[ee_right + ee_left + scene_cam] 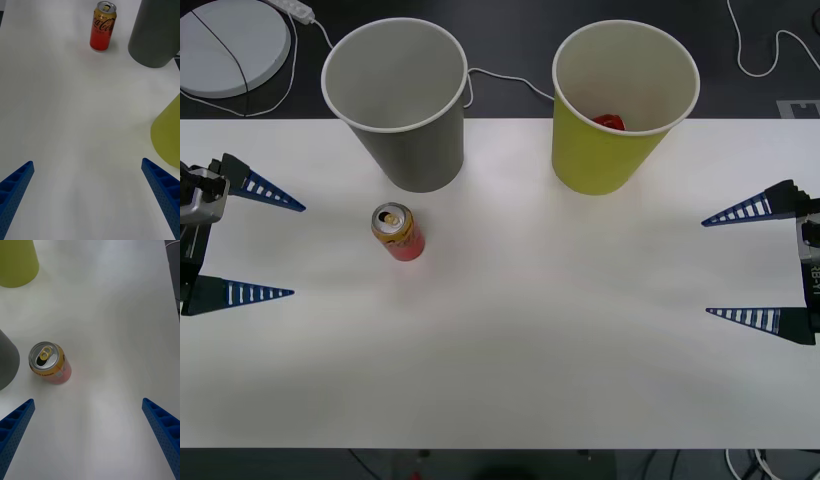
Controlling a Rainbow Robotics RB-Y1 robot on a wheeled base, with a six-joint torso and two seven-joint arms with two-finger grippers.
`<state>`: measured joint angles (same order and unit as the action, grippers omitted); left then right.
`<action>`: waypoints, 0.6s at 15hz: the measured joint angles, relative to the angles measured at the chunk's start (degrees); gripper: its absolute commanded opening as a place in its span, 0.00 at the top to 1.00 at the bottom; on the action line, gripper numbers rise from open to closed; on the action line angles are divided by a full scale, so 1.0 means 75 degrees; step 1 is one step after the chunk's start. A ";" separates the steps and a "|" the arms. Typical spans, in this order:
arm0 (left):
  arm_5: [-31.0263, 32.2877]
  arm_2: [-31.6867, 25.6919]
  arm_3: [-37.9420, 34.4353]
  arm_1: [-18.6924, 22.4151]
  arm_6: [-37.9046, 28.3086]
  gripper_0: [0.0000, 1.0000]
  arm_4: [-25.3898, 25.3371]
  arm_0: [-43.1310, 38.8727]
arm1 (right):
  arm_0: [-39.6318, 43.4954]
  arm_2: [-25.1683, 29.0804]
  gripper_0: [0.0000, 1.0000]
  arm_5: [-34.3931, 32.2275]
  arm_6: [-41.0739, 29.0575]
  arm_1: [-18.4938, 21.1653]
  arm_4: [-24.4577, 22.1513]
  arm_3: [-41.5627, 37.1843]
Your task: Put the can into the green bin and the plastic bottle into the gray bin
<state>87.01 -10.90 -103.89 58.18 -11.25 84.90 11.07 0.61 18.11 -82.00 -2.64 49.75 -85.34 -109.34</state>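
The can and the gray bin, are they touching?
Apart. The front view shows bare table between the can and the gray bin.

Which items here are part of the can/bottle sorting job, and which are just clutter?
Job:
- can, upright on the table, near the gray bin
- gray bin
- green bin, something red already inside
- left gripper and right gripper, both open at the table's sides

Clutter:
- white round object behind the table
- white cables on the floor
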 measured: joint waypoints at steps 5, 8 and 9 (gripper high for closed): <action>0.0006 0.0046 0.0002 -0.0010 0.0000 0.00 0.0007 -0.0003 | 0.0000 0.0000 0.00 0.0000 0.0000 0.0000 0.0000 0.0000; 0.0021 0.0173 -0.0020 0.0155 -0.0013 0.00 -0.0016 0.0056 | 0.0000 0.0000 0.00 0.0000 0.0000 0.0000 0.0000 0.0000; 0.0020 0.0175 -0.0013 0.0185 -0.0024 0.00 -0.0063 0.0057 | 0.0000 0.0000 0.00 0.0000 0.0000 0.0000 0.0000 0.0000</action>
<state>87.16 -9.59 -103.99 59.57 -11.43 84.43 11.50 0.61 18.10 -82.00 -2.64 49.75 -85.34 -109.34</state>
